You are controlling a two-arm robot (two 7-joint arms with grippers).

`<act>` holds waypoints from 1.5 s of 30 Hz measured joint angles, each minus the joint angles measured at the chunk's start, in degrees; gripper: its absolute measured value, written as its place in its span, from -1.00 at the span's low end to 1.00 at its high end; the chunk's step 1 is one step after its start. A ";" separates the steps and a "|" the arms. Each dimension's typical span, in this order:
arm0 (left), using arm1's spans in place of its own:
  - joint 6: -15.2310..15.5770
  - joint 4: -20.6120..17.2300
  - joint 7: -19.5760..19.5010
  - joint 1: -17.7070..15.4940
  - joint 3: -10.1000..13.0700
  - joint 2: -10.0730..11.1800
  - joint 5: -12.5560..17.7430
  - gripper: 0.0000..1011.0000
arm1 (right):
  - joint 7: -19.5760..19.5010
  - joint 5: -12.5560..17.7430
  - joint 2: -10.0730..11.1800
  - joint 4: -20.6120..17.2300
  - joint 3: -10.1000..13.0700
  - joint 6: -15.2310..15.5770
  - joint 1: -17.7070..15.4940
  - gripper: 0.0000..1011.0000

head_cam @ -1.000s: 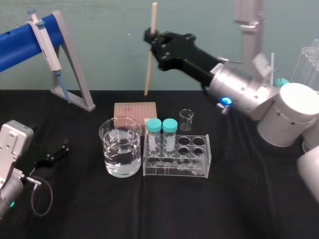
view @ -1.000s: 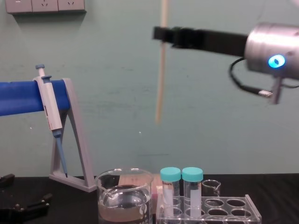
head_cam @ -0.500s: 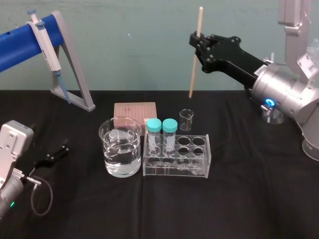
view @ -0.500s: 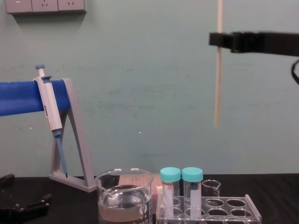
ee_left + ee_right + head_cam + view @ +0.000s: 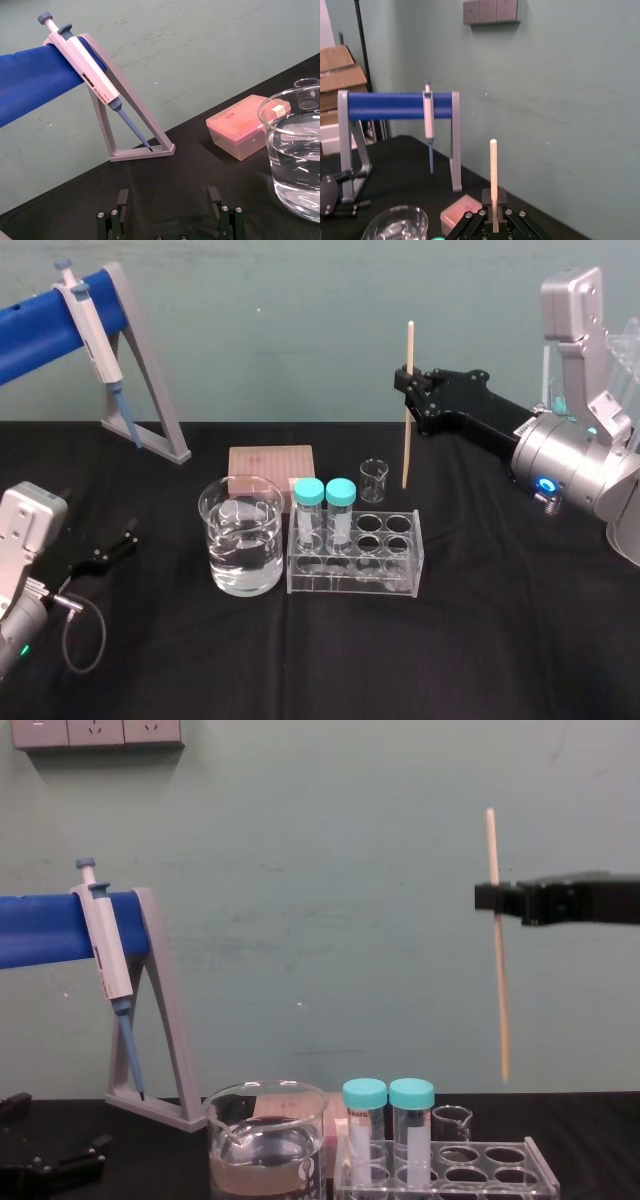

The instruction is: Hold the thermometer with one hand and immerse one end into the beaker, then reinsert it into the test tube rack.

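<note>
Aloft, right gripper (image 5: pixel 409 390) clamping thermometer (image 5: pixel 406 452), black table (image 5: pixel 480 640), teal wall (image 5: pixel 280 330).

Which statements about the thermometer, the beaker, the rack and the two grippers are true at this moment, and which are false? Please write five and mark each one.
1. The right gripper holds the thermometer upright in the air. True.
2. The thermometer's lower end is dipped in the beaker. False: it hangs free in the air on the rack's side, away from the beaker.
3. The beaker holds clear liquid. True.
4. The test tube rack holds three capped tubes. False: it holds two teal-capped tubes.
5. The left gripper is shut on the pipette. False: it is open, low on the robot's left; the pipette hangs on the stand.
</note>
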 joint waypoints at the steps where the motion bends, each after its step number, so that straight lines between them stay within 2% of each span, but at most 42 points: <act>1: 0.00 0.00 0.00 0.00 0.00 0.00 0.00 0.99 | 0.08 -0.06 0.05 0.16 -0.10 0.12 -0.04 -0.90; 10: 0.00 0.00 0.00 0.00 0.00 0.00 0.00 0.99 | 0.48 -1.03 0.62 1.03 -0.53 0.68 -0.69 -0.90; 19: 0.00 0.00 0.00 0.00 0.00 0.00 0.00 0.99 | 0.36 -1.76 0.03 1.74 -0.09 -0.49 -1.17 -0.90; 33: 0.00 0.00 0.00 0.00 0.00 0.00 0.00 0.99 | 1.62 -2.24 -1.12 2.65 -0.08 -4.37 -2.72 -0.90; 45: 0.00 0.00 0.00 0.00 0.00 0.00 0.00 0.99 | 2.56 -2.78 -2.41 5.59 0.28 -7.43 -2.93 -0.90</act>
